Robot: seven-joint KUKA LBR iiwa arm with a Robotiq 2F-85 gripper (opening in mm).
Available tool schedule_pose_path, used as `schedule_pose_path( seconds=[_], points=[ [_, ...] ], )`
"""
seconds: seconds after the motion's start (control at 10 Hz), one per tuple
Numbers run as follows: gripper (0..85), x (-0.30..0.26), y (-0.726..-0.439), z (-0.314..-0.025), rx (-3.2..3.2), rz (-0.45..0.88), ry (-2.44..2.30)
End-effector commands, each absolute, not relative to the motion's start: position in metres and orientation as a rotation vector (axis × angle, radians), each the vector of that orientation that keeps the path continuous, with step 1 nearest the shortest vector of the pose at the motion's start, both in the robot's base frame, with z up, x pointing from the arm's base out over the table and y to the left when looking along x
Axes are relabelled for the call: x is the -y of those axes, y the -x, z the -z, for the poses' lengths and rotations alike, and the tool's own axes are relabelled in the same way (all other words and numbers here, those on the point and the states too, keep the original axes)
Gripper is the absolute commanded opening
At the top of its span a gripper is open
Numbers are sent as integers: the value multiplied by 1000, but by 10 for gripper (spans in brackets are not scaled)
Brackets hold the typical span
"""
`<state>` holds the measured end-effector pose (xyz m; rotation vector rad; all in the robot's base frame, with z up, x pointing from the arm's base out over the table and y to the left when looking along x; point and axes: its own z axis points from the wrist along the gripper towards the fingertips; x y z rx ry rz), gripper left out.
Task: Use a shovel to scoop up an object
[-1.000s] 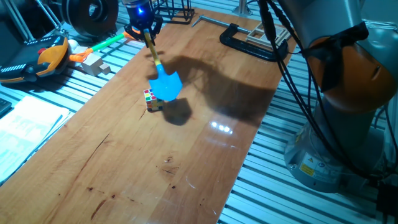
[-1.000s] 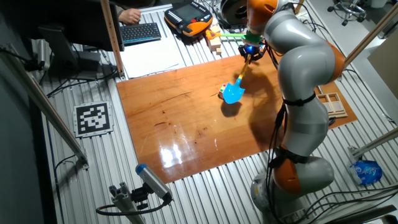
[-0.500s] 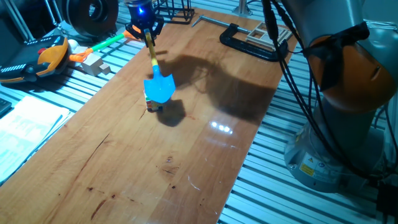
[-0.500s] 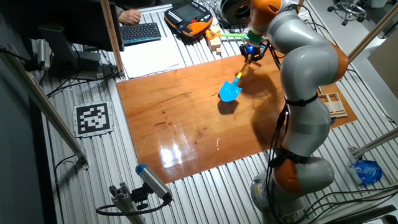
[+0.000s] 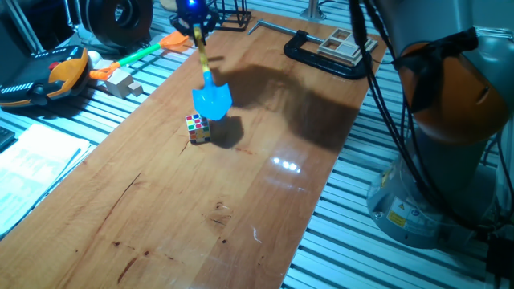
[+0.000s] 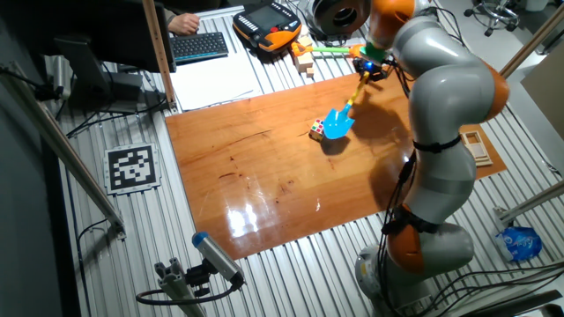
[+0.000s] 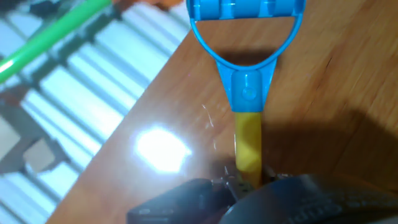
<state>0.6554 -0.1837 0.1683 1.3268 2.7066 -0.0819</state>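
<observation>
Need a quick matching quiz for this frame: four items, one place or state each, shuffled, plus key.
Items:
1. shovel
2. puzzle cube
3. black clamp
4. green-shafted toy shovel

States:
A. lying off the wooden board, on the slatted metal surface
B. resting on the board, right by the blue blade
C. held by its yellow shaft in the gripper
D. at the far end of the board

Pairs: 1-C, 2-B, 3-D, 4-A

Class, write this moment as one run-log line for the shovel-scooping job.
gripper: shut on blue-bladed yellow-shafted toy shovel | blade: raised, beside multicoloured puzzle cube | cube: on wooden table, not scooped
</observation>
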Motion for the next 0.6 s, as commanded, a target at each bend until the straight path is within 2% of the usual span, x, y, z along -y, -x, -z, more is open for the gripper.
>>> schedule_pose_path(
  seconds=[0.0,0.5],
  points=[
    [0,200,-655,-167,-2693,79,-1346],
    [0,226,-653,-176,-2595,73,-1499]
  ],
)
